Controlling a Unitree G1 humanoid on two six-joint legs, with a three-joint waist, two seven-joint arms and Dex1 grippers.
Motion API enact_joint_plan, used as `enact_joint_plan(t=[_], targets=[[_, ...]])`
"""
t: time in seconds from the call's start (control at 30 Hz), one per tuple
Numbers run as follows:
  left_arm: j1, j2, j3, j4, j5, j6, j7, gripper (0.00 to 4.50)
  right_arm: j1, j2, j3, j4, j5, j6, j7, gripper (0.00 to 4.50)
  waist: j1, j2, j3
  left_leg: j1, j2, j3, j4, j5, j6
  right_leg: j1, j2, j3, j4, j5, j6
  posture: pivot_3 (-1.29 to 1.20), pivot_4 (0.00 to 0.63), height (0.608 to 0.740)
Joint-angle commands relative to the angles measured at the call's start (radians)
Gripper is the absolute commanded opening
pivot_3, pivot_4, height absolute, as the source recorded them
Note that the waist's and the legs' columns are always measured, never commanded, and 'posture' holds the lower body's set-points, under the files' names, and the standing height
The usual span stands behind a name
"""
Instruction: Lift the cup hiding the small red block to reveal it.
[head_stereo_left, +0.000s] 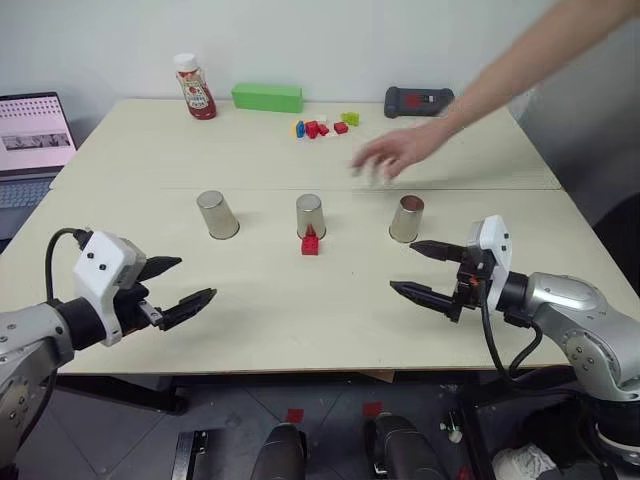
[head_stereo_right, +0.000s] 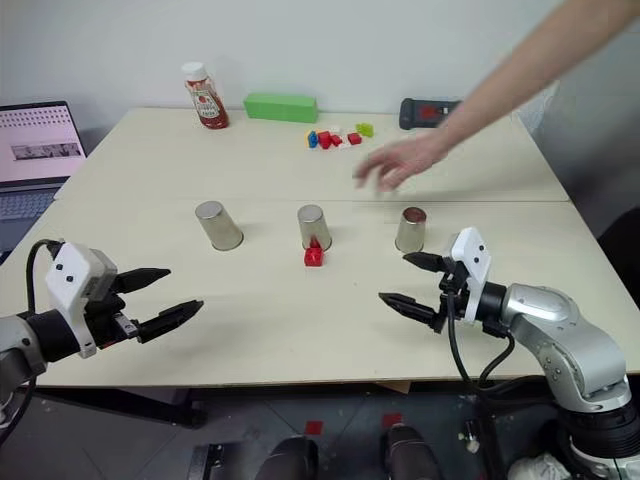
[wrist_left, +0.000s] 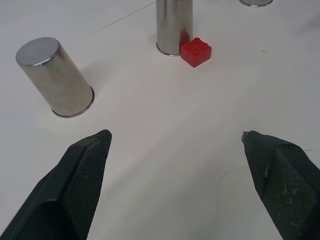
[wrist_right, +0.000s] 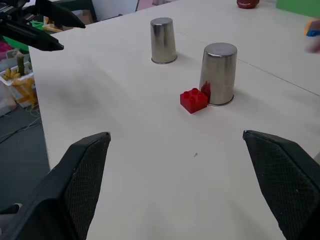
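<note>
Three silver cups stand upside down in a row on the table: left (head_stereo_left: 217, 214), middle (head_stereo_left: 311, 216) and right (head_stereo_left: 406, 219). The small red block (head_stereo_left: 310, 243) sits uncovered on the table, against the front of the middle cup (wrist_right: 218, 73); no cup hides it. My left gripper (head_stereo_left: 197, 278) hovers open near the table's front left, well short of the left cup (wrist_left: 55, 77). On the right, just in front of the right cup, my right gripper (head_stereo_left: 402, 265) is open and empty. A person's hand (head_stereo_left: 395, 155) reaches in above the table behind the right cup.
At the table's back stand a ketchup bottle (head_stereo_left: 196, 88), a green box (head_stereo_left: 267, 97), a cluster of coloured bricks (head_stereo_left: 322, 126) and a black device (head_stereo_left: 418, 101). A laptop (head_stereo_left: 35, 140) sits off the left edge. The person's arm crosses the back right.
</note>
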Motion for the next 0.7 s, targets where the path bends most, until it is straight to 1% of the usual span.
enact_joint_plan(t=[0.03, 0.23, 0.7], targets=[[0.012, 0.000, 0.051, -0.043, -0.003, 0.003, 0.015, 4.42, -0.038, 0.005, 0.000, -0.018, 0.007, -0.004, -0.001, 4.50, 0.000, 0.000, 0.000, 0.000, 0.000, 0.000, 0.000, 0.000, 0.000, 0.000, 0.000, 0.000, 0.000, 0.000, 0.000, 0.00, 0.150, 0.740], [0.027, 0.001, 0.072, -0.043, -0.002, 0.005, 0.020, 4.42, -0.052, 0.004, 0.002, -0.020, 0.013, 0.005, -0.002, 4.50, 0.000, 0.000, 0.000, 0.000, 0.000, 0.000, 0.000, 0.000, 0.000, 0.000, 0.000, 0.000, 0.000, 0.000, 0.000, 0.00, 0.150, 0.740], [-0.003, 0.006, 0.037, -0.033, 0.000, 0.008, 0.017, 4.42, -0.051, -0.002, -0.003, -0.041, 0.018, 0.029, -0.008, 4.50, 0.000, 0.000, 0.000, 0.000, 0.000, 0.000, 0.000, 0.000, 0.000, 0.000, 0.000, 0.000, 0.000, 0.000, 0.000, 0.00, 0.150, 0.740]])
